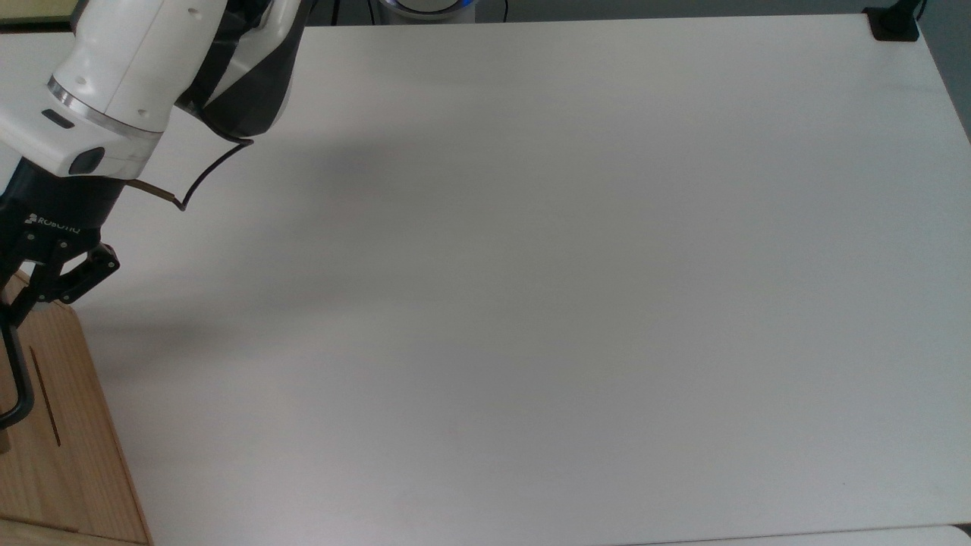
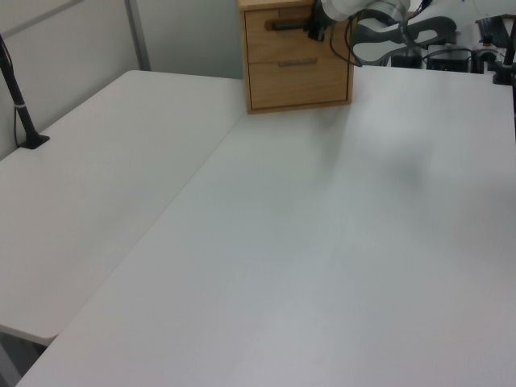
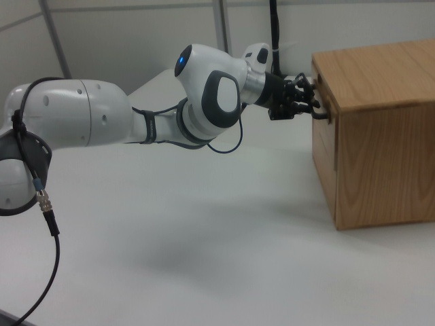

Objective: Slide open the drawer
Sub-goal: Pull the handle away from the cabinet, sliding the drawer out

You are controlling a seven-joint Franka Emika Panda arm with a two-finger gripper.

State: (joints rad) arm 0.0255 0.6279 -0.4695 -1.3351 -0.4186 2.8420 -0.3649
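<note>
The large white desk (image 2: 322,242) carries a light wooden cabinet (image 3: 380,129) at its far edge in the left view. Its upper light-wood drawer (image 2: 282,31) looks rigid, sliding on rails; the black bar handle (image 2: 286,25) is the grip place. The black gripper (image 3: 304,100) is at it; jaws are closed on it; contents are hidden

White table (image 1: 531,303) bare and passable, wooden cabinet (image 3: 374,129) blocking the right view's right edge.

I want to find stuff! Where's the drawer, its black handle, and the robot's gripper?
drawer (image 2: 297,32): left view, wooden front panel.
black handle (image 2: 286,25): left view, middle of the bar.
gripper (image 3: 314,102): right view, at the handle.
</note>
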